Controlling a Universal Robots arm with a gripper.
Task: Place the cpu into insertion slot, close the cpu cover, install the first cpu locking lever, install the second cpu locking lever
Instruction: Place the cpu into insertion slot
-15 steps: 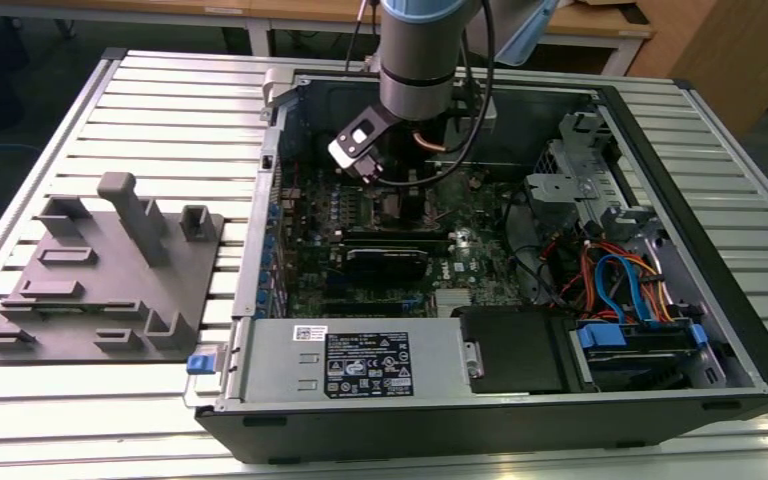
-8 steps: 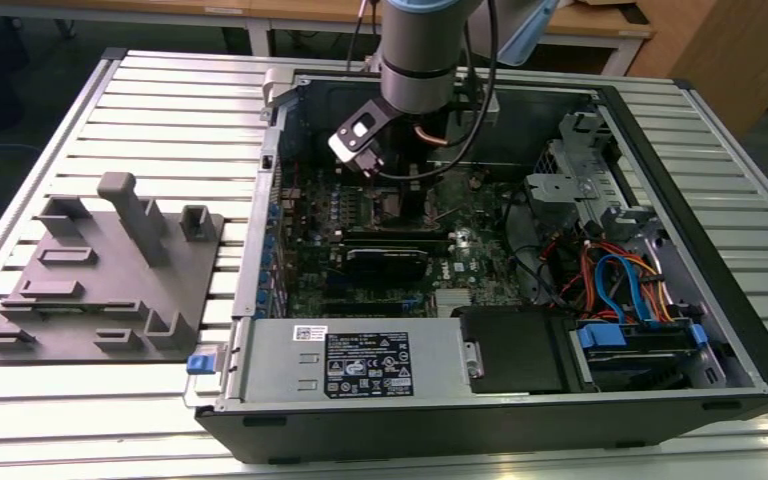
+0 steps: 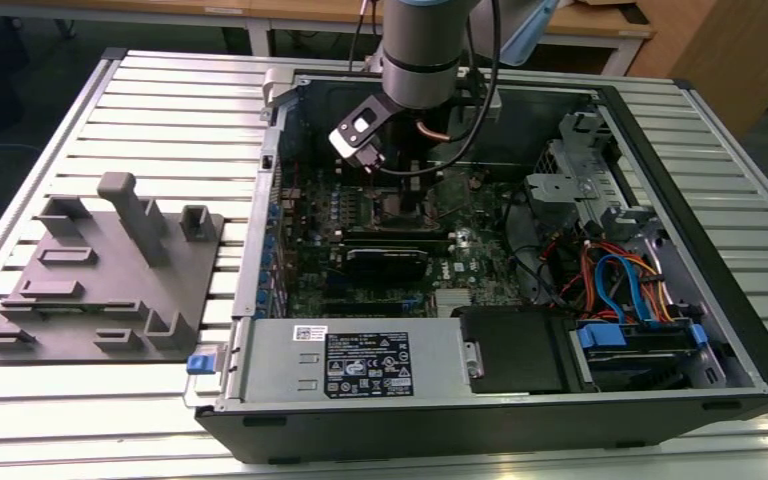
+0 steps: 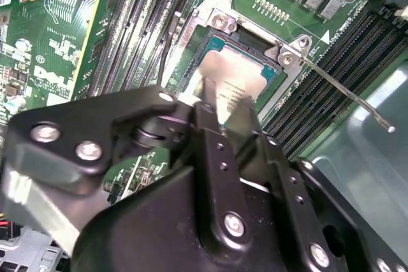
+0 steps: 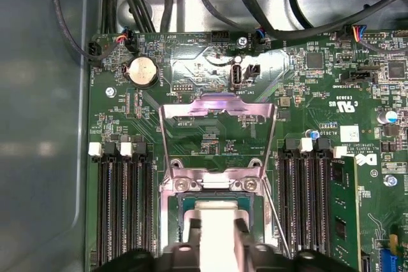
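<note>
Slatted metal table [image 3: 171,100] | open computer case [image 3: 491,425] (lid off) | grey fixture block [image 3: 91,300]

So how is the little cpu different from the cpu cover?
The cpu is a solid pale silver square; the cpu cover is a thin grey frame with a big window. The cpu lies in its socket; the cpu cover stands open with nothing touching it. Both are square and metal.

Item, one: my arm [image 3: 419,60], reaching down into open computer case [image 3: 491,430], over motherboard [image 3: 471,262]. Case on slatted table [image 3: 91,420]; grey fixture block [image 3: 104,290] beside it, exterior view's left.
</note>
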